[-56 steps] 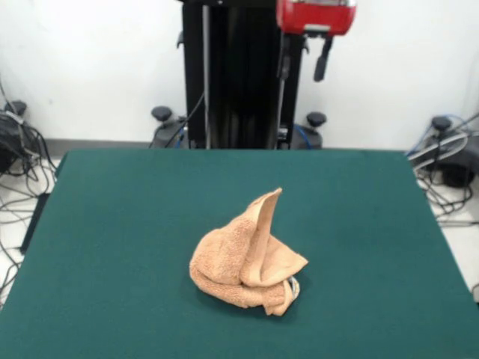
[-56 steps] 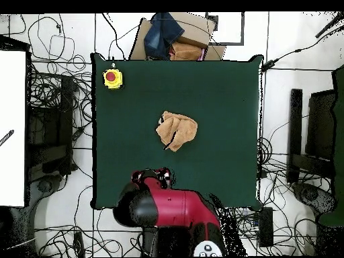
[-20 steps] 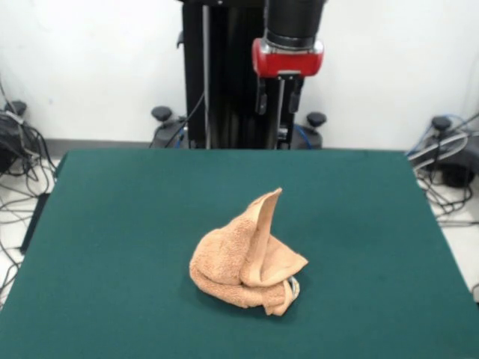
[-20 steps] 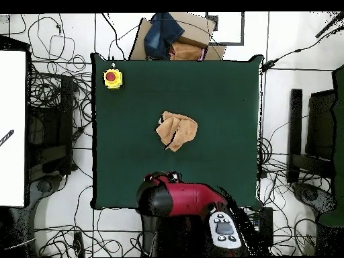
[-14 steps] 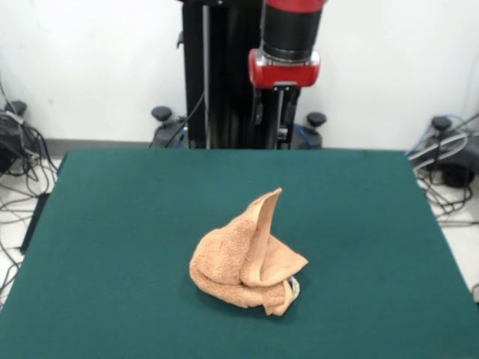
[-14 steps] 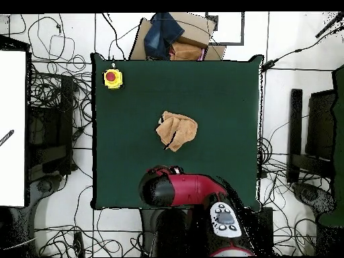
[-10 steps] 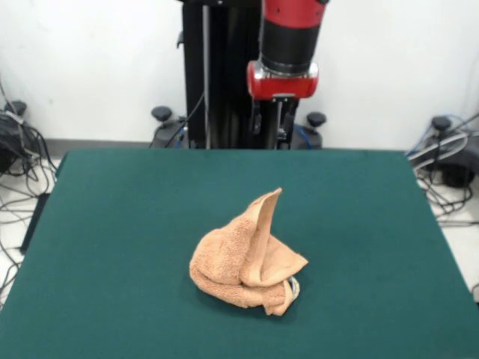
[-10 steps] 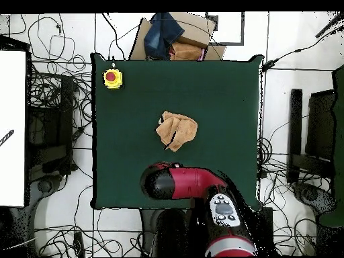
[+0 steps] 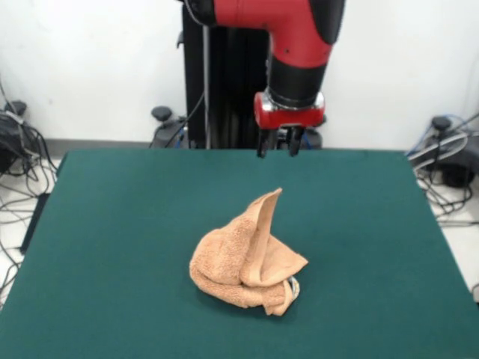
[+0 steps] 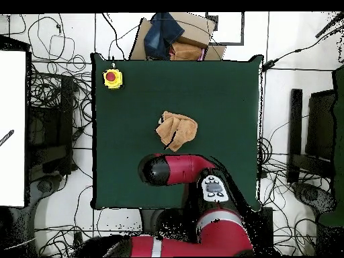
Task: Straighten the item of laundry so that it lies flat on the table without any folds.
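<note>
presently, item 1: towel [image 9: 245, 258], peach-orange terry. lay bunched near the middle of the table [image 9: 112, 224], folded over itself w/ 1 corner standing up in a peak, tilted a little, rest slumped in a rounded heap at its foot. small white tag [image 9: 293, 286] showed at the low front edge, tucked under a fold. judged: the peak stood because the cloth below propped it; nothing held it. task not begun in effect, folds all in place.

item 2: gripper [image 9: 278, 144], black, under a red wrist collar on the red-and-black arm. hung over the far part of the table, well apart from the towel and above it, touching nothing. fingers [image 9: 262, 144] pointed straight down, the 2 fully open, empty. judged: vertical pose suits a top-down pinch on the raised corner, the easiest part to take.

item 3: table, dark green top, far larger than the towel, so room to spread on every side.

item 4: yellow box w/ red button [image 10: 112, 78], at 1 table corner in the overhead view, well clear of the towel; prob. no hindrance.
</note>
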You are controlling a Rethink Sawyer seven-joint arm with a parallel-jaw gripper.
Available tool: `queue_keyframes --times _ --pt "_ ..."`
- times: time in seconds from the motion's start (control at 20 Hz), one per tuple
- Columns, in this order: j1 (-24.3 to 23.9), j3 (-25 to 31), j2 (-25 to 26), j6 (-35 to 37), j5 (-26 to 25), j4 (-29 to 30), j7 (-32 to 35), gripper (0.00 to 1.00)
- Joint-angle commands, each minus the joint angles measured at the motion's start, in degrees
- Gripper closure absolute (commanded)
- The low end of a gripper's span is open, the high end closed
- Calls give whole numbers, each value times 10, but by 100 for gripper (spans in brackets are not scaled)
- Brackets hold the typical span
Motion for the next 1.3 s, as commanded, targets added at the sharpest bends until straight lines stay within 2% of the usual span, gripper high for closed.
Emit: queue_keyframes --times 0.05,0.35,0.9,1.3 --pt "20 15 46 83 -25 -80 9 0" --pt "4 25 29 104 -27 -75 -7 0" --pt "-7 30 29 125 -40 -106 -22 0" --pt "3 21 41 112 -16 -123 32 0"
